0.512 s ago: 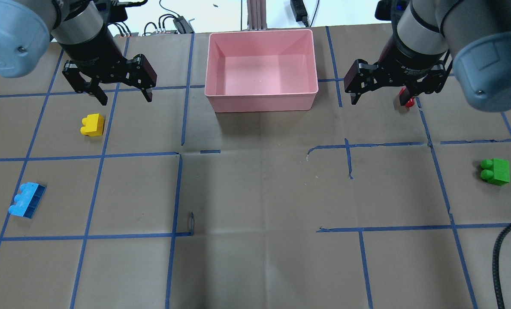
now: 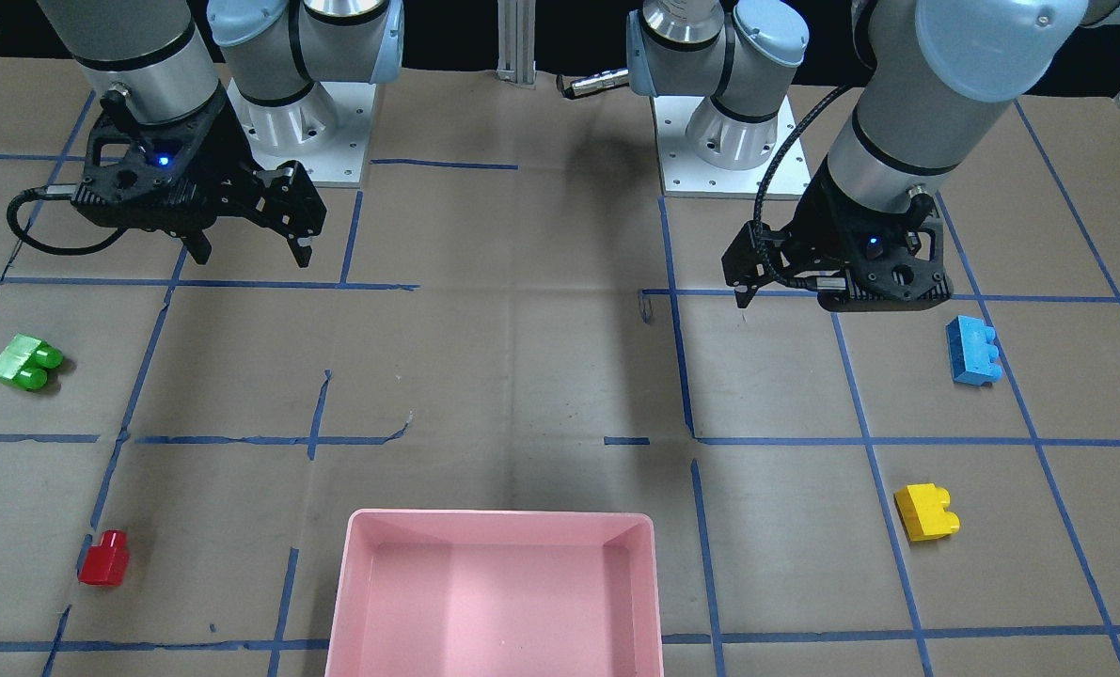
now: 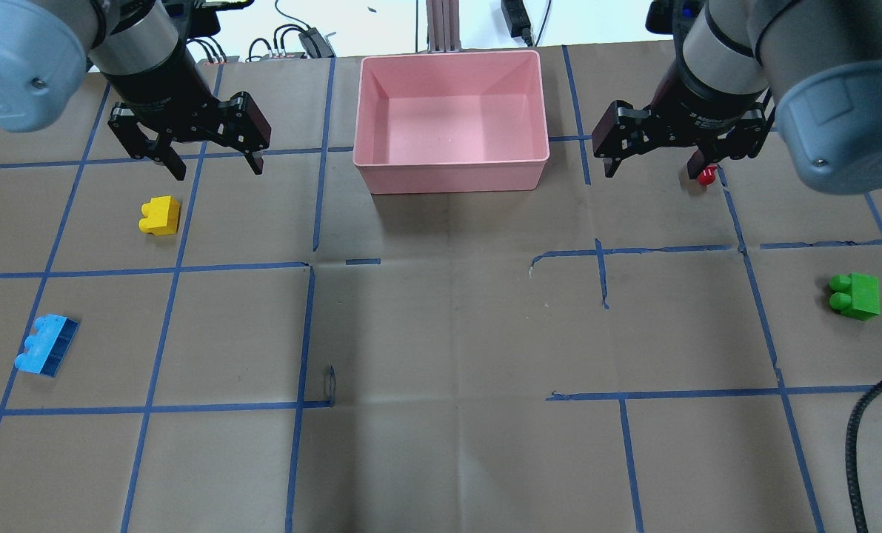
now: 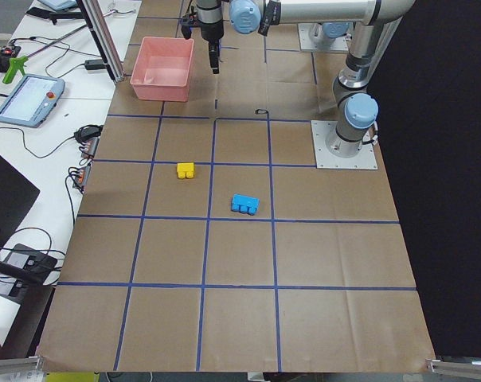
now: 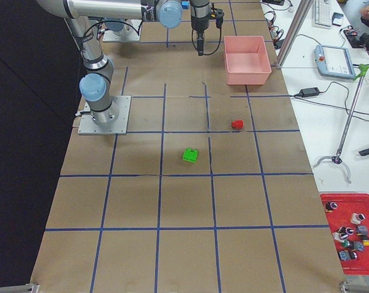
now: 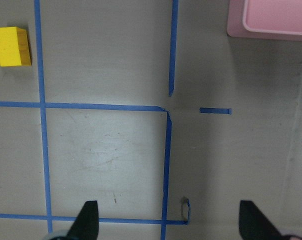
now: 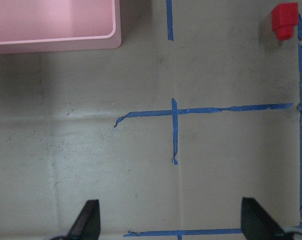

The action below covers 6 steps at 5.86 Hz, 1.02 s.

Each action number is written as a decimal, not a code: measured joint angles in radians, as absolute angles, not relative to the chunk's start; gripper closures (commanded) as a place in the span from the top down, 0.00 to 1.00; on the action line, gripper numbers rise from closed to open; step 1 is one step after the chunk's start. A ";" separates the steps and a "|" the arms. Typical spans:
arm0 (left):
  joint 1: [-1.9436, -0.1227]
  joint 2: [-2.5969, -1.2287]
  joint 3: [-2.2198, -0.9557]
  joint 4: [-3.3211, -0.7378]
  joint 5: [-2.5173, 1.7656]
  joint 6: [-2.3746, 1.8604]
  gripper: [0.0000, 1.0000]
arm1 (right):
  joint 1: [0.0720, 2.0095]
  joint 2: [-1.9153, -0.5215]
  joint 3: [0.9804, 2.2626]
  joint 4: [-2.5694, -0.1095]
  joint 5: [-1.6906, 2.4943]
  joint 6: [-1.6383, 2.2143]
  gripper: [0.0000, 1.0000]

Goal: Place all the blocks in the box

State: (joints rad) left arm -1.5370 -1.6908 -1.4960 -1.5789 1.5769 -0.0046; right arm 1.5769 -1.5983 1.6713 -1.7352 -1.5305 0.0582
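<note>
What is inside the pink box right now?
Nothing: the floor of the pink box is bare. The yellow block, blue block, green block and red block lie outside it. Overhead, its near wall hides a floor strip; the front-facing view shows it bare.

Glossy plastic green block [image 2: 25,365], smooth plastic box [image 2: 503,515], matt paper tabletop [image 2: 522,357].

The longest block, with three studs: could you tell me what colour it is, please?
The longest block is blue, clearest in the exterior front-facing view.

Brown table [image 3: 455,459], blue tape grid [image 3: 152,408], white bench [image 5: 331,131] alongside.
</note>
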 measured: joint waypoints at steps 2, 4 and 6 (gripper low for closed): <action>-1.537 -1.692 -1.494 -1.579 1.578 -0.005 0.99 | 1.577 -1.599 1.672 -1.731 -1.530 0.058 1.00; -1.533 -1.689 -1.495 -1.578 1.580 -0.003 0.99 | 1.577 -1.599 1.672 -1.731 -1.530 0.057 1.00; -1.473 -1.690 -1.504 -1.569 1.588 0.095 0.99 | 1.576 -1.597 1.671 -1.738 -1.529 0.054 1.00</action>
State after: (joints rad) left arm -1.4731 -1.6903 -1.5042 -1.5687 1.5880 0.0948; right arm 1.5759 -1.5973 1.6714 -1.7378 -1.5290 0.0543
